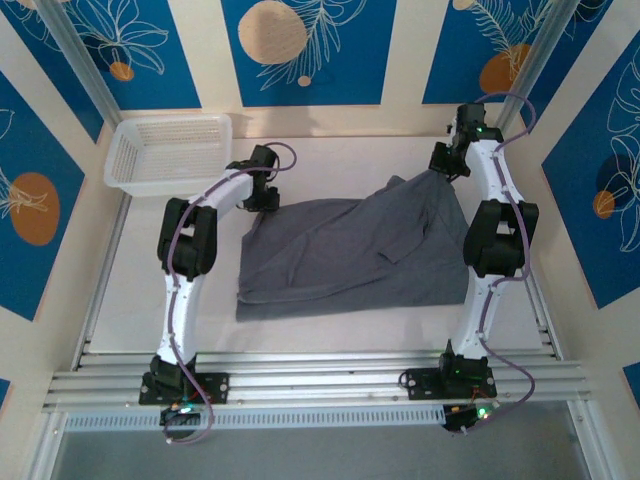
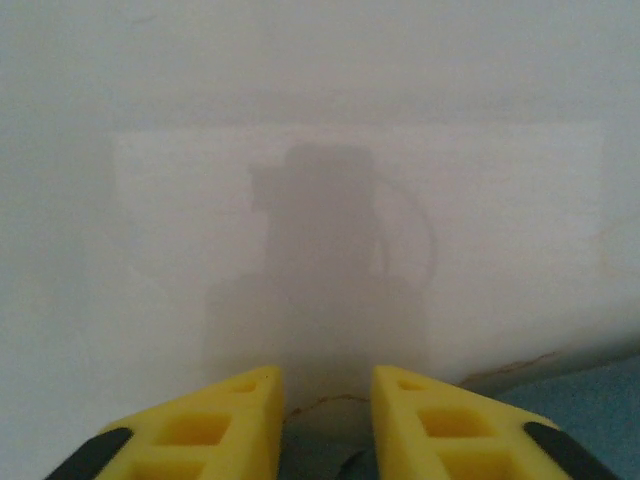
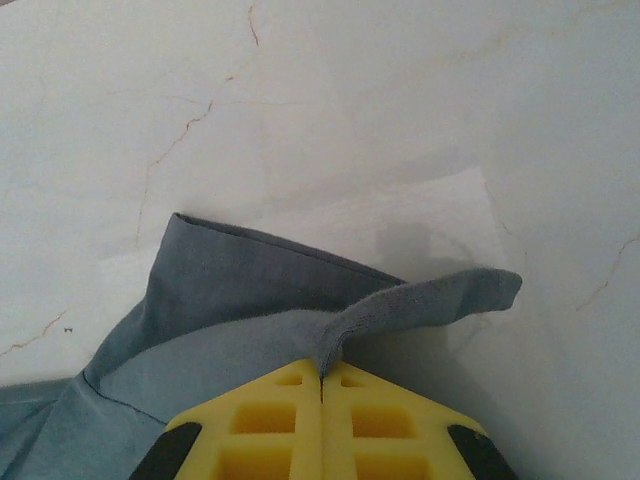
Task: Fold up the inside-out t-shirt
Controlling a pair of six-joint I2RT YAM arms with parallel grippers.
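The dark grey t-shirt (image 1: 350, 250) lies spread in a rumpled sheet across the middle of the white tabletop (image 1: 330, 160), between the two arms. Its near edge runs fairly straight and flat. Its far right part rises in a peak to the right hand (image 1: 445, 165), which holds it off the surface. In the right wrist view the yellow fingers (image 3: 280, 400) are pressed together with a hemmed edge of the fabric pinched between them. One flap sticks out to the right, and the rest drapes down and left onto the veined tabletop.

The left hand (image 1: 265, 198) sits at the far left corner of the t-shirt, over the cloth's edge. In the left wrist view its fingers (image 2: 235, 405) stand apart with a clear gap, pointing at bare tabletop where the hand's shadow falls. A strip of blue-grey fabric shows at the lower right of that view. Something dark lies low in the gap, too dim to tell what it is.

A white mesh basket (image 1: 170, 122) stands at the far left corner of the tabletop, apart from the t-shirt
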